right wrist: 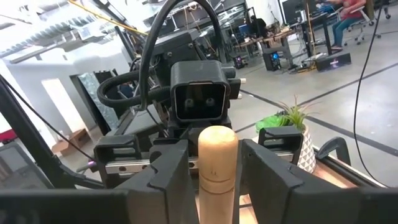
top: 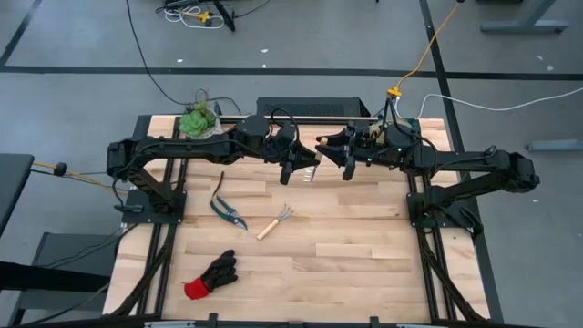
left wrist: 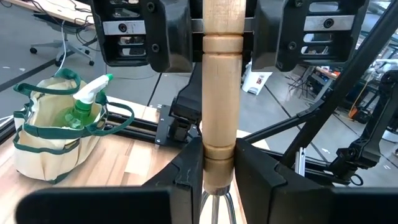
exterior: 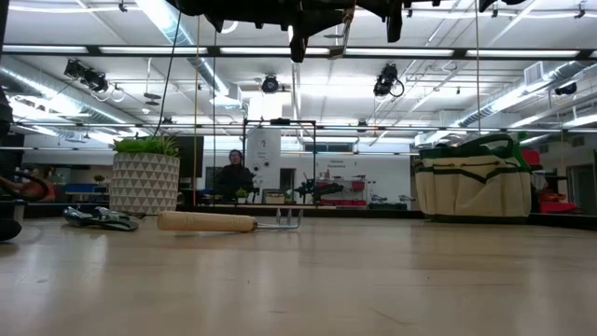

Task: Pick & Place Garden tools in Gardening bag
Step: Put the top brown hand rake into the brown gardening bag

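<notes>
My left gripper (top: pixel 293 166) and my right gripper (top: pixel 346 160) face each other high above the table's far middle. The left one is shut on a wooden-handled hand tool (left wrist: pixel 222 93); its head shows below. My right gripper (right wrist: pixel 215 177) is open, its fingers on either side of the handle's rounded free end (right wrist: pixel 217 146) with narrow gaps. The beige gardening bag (left wrist: pixel 50 143) stands on the table at the far right with the green spray bottle (left wrist: pixel 84 106) in it. The shears (top: pixel 228 211), a pronged wooden-handled tool (top: pixel 276 221) and the black glove (top: pixel 211 275) lie flat on the table. My left gripper pinches the wooden handle near its metal end (left wrist: pixel 219 165) between its two fingers (left wrist: pixel 186 177). The fingers come level from the table's left and cross the handle. The tool is lifted clear, about upright, its free end up between the right gripper's fingers.
A leafy plant in a white pot (top: pixel 199 121) stands at the far left corner and shows in the low view (exterior: pixel 145 182). The bag also shows in the low view (exterior: pixel 471 182). The arm bases stand along both side edges.
</notes>
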